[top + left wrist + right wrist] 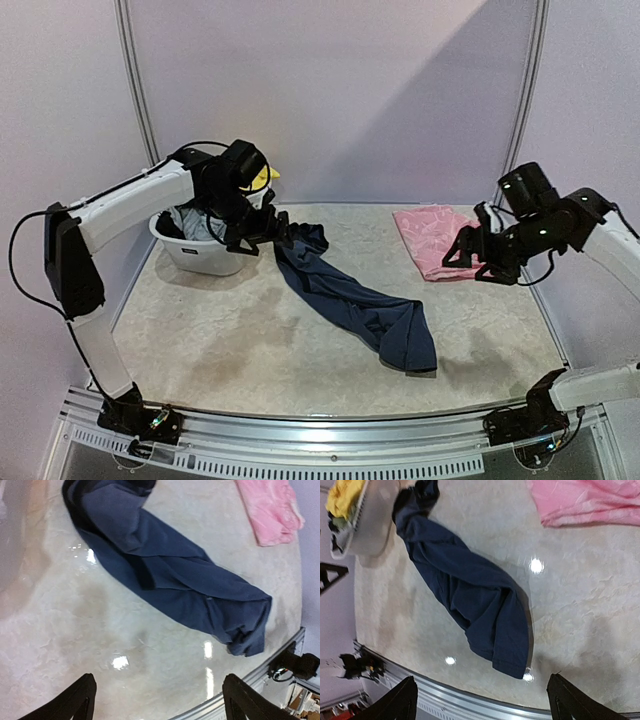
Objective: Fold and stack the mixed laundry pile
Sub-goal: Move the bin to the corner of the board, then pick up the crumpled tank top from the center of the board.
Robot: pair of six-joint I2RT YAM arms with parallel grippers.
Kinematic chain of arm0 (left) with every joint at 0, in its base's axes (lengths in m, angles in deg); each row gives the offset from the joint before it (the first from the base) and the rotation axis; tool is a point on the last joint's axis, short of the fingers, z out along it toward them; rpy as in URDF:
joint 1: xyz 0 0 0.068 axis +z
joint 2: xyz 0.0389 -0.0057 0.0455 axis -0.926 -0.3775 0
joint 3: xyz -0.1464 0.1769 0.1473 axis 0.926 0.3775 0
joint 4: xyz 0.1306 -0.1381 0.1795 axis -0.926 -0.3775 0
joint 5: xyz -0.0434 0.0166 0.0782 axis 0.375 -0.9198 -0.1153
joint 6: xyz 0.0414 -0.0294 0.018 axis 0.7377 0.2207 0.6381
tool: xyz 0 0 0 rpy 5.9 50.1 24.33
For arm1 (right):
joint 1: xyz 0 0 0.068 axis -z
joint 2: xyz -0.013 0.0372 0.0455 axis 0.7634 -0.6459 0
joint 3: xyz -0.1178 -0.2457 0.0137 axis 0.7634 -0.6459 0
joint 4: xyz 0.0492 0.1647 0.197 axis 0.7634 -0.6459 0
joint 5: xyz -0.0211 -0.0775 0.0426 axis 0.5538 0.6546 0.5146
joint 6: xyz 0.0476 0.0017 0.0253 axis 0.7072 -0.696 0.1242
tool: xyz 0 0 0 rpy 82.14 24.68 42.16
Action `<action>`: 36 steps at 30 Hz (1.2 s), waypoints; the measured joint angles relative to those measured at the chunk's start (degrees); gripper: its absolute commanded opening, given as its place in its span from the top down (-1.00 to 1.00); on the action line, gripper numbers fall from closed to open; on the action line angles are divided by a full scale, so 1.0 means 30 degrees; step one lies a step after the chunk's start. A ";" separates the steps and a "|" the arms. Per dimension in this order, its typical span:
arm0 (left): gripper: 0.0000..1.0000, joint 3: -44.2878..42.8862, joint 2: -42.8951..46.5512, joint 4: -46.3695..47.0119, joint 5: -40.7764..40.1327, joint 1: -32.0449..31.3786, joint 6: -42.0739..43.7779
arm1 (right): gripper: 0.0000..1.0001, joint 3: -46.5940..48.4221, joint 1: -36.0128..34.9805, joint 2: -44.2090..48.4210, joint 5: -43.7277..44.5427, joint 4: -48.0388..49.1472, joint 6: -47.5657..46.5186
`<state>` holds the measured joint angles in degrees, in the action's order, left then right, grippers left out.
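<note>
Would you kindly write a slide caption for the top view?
Navy garment sprawls across table, pink piece right, tub left; left gripper and right gripper open.

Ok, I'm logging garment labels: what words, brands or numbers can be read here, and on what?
None can be read. The navy garment shows no lettering in any view, the pink piece only a faint pattern, and the white tub a small dark label too small to read.

Matt navy cloth (345, 295) and pink cloth (432, 238) on a glossy marbled tabletop (220, 340); smooth white plastic tub (200, 262)
</note>
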<state>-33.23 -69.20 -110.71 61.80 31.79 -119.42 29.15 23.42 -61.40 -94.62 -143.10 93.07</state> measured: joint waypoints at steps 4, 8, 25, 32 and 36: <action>-0.76 -0.0087 -0.1676 0.0036 -0.0255 0.1290 0.0765 | -0.77 0.0299 -0.2871 -0.2863 0.1355 -0.0401 0.0051; -0.76 -0.2025 -0.4036 -0.0226 -0.0517 0.2288 0.1370 | -0.68 0.0998 -0.4707 -0.5064 0.2062 -0.0372 0.0138; -0.72 -0.5231 -0.6229 -0.1931 -0.0066 0.5377 0.3468 | -0.23 0.1865 -0.8123 -1.0360 0.2725 0.0226 -0.0750; -0.72 -0.4605 -0.5741 -0.1683 0.0000 0.5421 0.3373 | -0.07 0.1348 -0.8291 -1.2233 0.2951 0.0204 -0.0809; -0.72 -0.3563 -0.4444 -0.1654 -0.0102 0.5268 0.3118 | -0.05 0.1100 -0.8313 -1.2633 0.3162 0.0240 -0.0627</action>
<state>-43.92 -82.54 -115.67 61.49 47.59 -110.07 32.45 -1.52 -99.30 -85.13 -142.37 91.19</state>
